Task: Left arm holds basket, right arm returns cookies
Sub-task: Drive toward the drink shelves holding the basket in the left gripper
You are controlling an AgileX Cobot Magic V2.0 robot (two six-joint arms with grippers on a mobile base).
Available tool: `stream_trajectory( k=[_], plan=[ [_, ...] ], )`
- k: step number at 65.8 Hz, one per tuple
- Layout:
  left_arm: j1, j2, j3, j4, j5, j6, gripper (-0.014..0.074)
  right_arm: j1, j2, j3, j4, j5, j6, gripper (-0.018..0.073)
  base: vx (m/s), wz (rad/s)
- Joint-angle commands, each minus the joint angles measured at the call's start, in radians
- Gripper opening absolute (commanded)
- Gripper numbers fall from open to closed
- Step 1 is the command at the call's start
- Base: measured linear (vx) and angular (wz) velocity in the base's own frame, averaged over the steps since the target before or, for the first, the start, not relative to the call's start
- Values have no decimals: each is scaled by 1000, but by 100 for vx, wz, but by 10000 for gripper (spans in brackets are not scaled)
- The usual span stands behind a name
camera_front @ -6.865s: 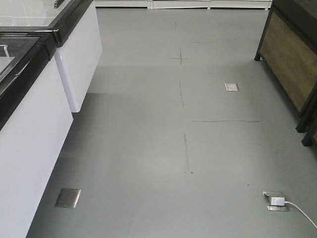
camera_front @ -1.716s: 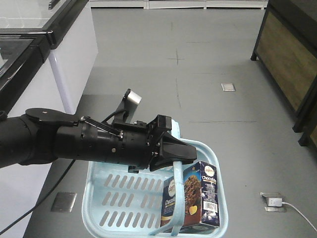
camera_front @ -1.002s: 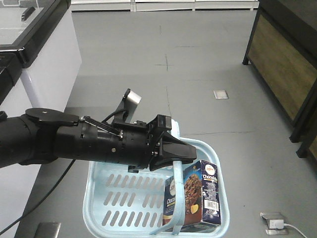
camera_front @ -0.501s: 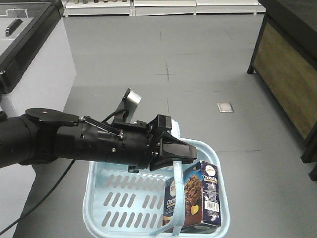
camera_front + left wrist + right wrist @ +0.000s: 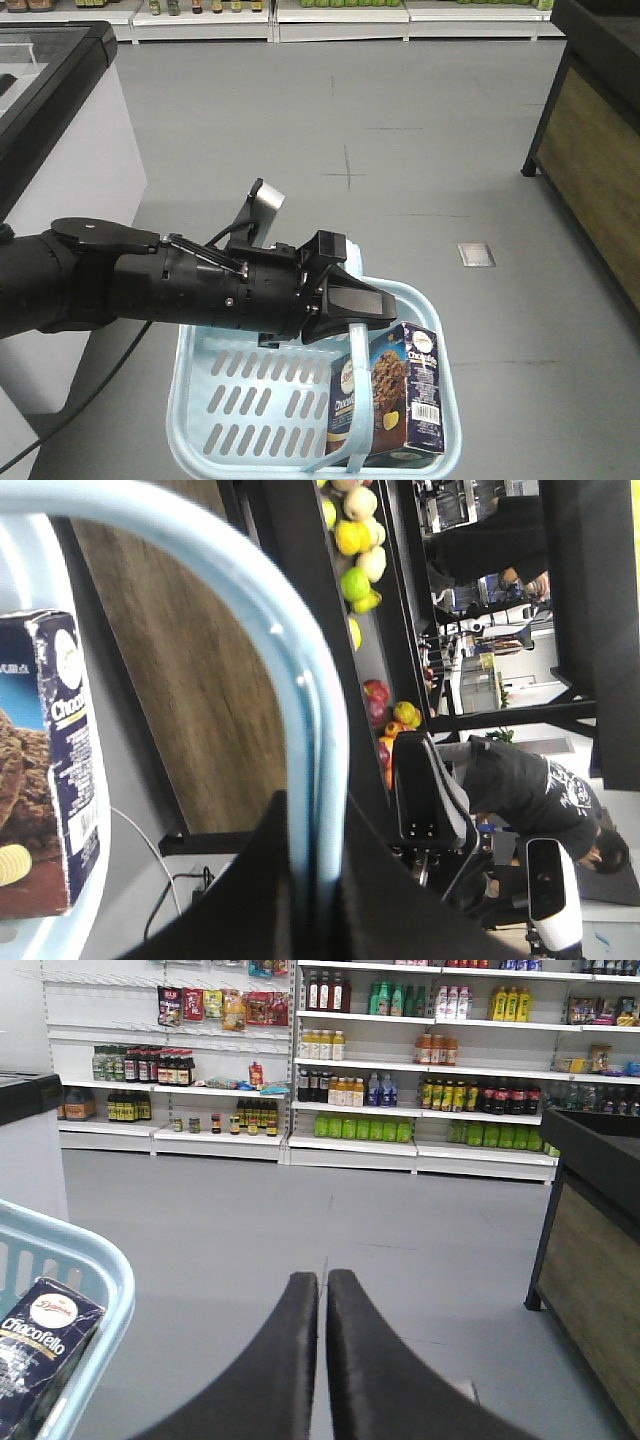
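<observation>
Grey shop floor [image 5: 420, 150] lay under the basket [image 5: 250, 402], whose handle [image 5: 312, 680] the left gripper [image 5: 370, 308] clamped. The cookies [image 5: 392, 395] stood upright by its right wall; the right gripper [image 5: 322, 1280] was closed, empty.

Light blue slotted basket [image 5: 270, 403], navy-and-brown cookie box [image 5: 390, 395].

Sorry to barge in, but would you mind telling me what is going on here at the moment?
The robot's left hand is shut on the handle of a light blue basket, holding it over the grey floor. A box of chocolate-chip cookies stands upright inside the basket, near its right wall in the front view. The right hand is shut and empty, pointing toward the stocked shelves across the aisle.
</observation>
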State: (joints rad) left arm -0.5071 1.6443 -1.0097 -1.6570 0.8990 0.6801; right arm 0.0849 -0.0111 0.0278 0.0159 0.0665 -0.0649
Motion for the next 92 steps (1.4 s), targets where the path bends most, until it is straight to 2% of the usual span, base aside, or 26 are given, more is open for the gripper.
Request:
stream_trajectory(
  k=[1,92],
  plan=[
    [0,-54,-28,-115,55,7,-3,-5,-13,18,-8,-75,-4,-10,44,1],
    [0,-54,-28,-116,47,7,-3,-5,-11,18,-8,-75,-4,-10,51,1]
  ],
)
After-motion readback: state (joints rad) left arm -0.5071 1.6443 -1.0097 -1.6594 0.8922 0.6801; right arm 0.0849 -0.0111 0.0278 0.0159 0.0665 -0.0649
